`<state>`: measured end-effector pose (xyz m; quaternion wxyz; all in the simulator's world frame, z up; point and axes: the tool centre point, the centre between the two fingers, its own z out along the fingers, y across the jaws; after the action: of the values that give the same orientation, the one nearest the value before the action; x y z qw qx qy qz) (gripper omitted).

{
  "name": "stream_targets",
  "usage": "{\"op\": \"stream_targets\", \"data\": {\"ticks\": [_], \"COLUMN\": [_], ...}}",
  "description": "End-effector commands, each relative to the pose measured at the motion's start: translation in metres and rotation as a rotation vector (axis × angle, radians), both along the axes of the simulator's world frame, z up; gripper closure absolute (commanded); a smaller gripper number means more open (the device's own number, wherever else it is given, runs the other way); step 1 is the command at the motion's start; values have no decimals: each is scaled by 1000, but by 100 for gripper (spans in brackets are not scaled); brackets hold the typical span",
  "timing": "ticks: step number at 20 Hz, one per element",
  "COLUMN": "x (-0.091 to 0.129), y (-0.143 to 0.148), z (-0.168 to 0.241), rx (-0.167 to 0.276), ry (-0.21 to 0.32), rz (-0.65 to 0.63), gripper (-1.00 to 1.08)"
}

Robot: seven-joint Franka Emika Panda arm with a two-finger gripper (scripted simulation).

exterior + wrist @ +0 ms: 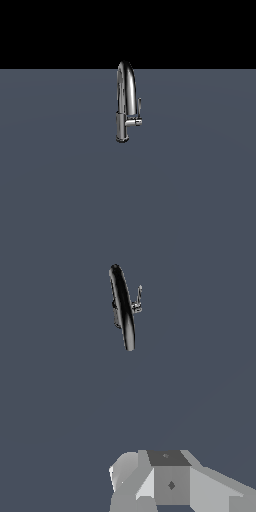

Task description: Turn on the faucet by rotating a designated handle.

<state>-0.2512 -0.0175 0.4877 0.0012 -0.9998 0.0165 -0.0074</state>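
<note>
The chrome faucet [123, 102] stands upright on the grey floor in the middle of the exterior view, its tall arched spout rising above the body. Its handle [138, 107] is a thin lever blade pointing up from a short side stub on the exterior view's right. The wrist view looks down on the faucet [123, 306], with the handle [138, 296] beside the spout. Only grey blocky parts of my gripper [167, 473] show at that picture's edge, far from the faucet. Its fingers cannot be made out. The arm is not in the exterior view.
A flat grey floor [60, 190] spreads around the faucet, with a black background behind it. Nothing else stands on it.
</note>
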Motion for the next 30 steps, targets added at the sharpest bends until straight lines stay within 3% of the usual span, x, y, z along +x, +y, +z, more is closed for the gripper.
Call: {"op": "stream_targets", "data": {"ticks": [1,14,30], "x": [0,23,105], "y": [0,3,8], "z": [0,-2,-20], "rx": [0,45,210], "ry": [0,54,253], "rz": [0,-43,-201], "gripper": [108,108,108]}}
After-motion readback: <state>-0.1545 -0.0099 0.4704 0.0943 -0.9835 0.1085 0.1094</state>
